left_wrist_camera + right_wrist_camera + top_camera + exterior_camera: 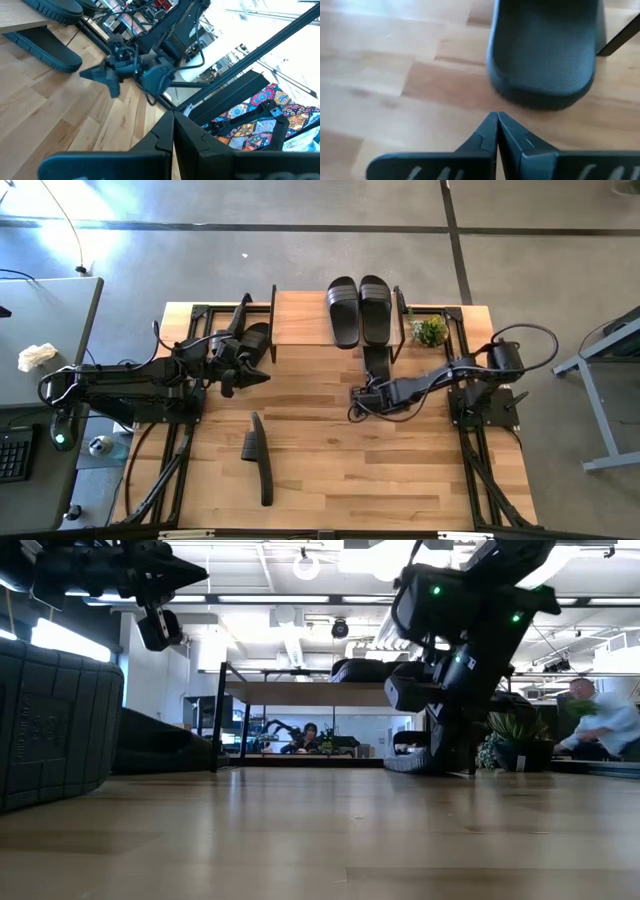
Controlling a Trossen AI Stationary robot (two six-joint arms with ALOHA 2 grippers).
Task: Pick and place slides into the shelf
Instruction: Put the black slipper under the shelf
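Note:
The shelf (pixel 300 318) stands at the table's far edge with two black slides (pixel 358 310) side by side on its wood top. A third slide (pixel 377 362) lies flat on the table and sticks out from under the shelf toward the near edge. My right gripper (pixel 497 116) is shut and slants down at that slide's near end (pixel 540 95), just short of it. It shows in the high view too, as the right gripper (pixel 370 388). My left gripper (pixel 173 117) is shut, held level above the table left of the shelf, and points toward the right arm (pixel 150 75).
One more slide lies on the table's near left part, on its edge; its sole (pixel 50 720) fills the low view's left. Another dark slide (pixel 256 340) lies by the shelf's left legs. A small potted plant (pixel 430 332) stands right of the shelf.

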